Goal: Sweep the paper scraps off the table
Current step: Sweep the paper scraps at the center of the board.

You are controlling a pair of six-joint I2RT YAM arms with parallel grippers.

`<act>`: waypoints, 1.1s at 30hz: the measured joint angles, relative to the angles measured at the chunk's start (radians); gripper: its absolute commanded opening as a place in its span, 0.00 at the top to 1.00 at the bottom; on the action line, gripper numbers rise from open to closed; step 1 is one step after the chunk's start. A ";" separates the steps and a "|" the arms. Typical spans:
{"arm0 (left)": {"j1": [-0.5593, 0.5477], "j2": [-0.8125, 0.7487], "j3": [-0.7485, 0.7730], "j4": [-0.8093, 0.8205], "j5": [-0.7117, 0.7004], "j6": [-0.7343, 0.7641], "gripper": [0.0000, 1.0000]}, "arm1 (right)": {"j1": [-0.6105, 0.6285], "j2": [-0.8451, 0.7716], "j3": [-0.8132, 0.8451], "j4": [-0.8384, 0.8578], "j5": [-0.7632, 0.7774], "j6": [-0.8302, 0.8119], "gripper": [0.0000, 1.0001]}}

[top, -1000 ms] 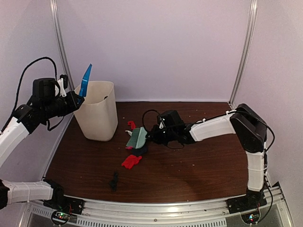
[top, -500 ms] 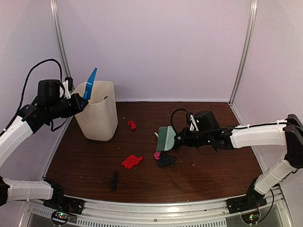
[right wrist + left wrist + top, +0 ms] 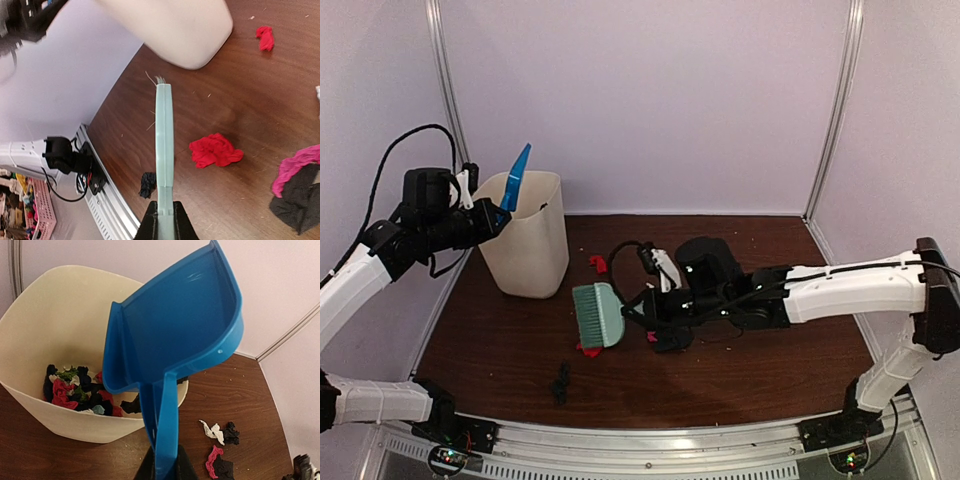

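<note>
The blue dustpan [image 3: 517,175] [image 3: 175,325] hangs tilted over the cream bin [image 3: 525,240], my left gripper [image 3: 480,222] [image 3: 165,467] shut on its handle. Pink, red, black and green paper scraps [image 3: 75,390] lie inside the bin. My right gripper [image 3: 645,305] [image 3: 165,220] is shut on the pale green brush [image 3: 598,313] [image 3: 165,135], whose head is held over a red scrap [image 3: 588,350] [image 3: 215,150]. On the table [image 3: 770,360] lie a black scrap [image 3: 561,380] [image 3: 148,184], a pink scrap [image 3: 295,167] beside a dark one [image 3: 670,340], and a small red scrap [image 3: 598,264] by the bin.
The bin stands at the table's back left, against the left wall post [image 3: 445,90]. A silver front rail [image 3: 650,440] runs along the near edge. A white scrap [image 3: 212,430] and a black scrap [image 3: 231,432] lie right of the bin.
My right arm has swung the brush left, from the middle of the table to above the red scrap. The pink and dark scraps sit further right than a second ago. The dustpan has sunk slightly.
</note>
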 measured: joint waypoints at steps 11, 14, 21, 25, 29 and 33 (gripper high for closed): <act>-0.005 -0.015 0.000 0.000 0.000 0.007 1.00 | 0.174 0.388 0.219 -0.012 -0.164 -0.051 1.00; -0.005 -0.015 0.000 0.000 0.000 0.011 1.00 | 0.179 0.410 0.233 -0.011 -0.172 -0.055 1.00; -0.005 -0.016 0.000 0.000 0.000 0.021 1.00 | 0.130 0.409 0.213 -0.002 -0.146 -0.058 1.00; -0.005 -0.016 -0.001 0.000 0.000 0.027 1.00 | 0.057 0.380 0.126 0.029 -0.132 -0.055 1.00; -0.005 -0.016 -0.005 0.000 -0.001 0.033 1.00 | -0.032 0.329 0.050 0.065 -0.121 -0.053 1.00; -0.005 -0.015 -0.011 0.000 0.001 0.039 1.00 | -0.115 0.287 -0.037 0.133 -0.127 -0.045 1.00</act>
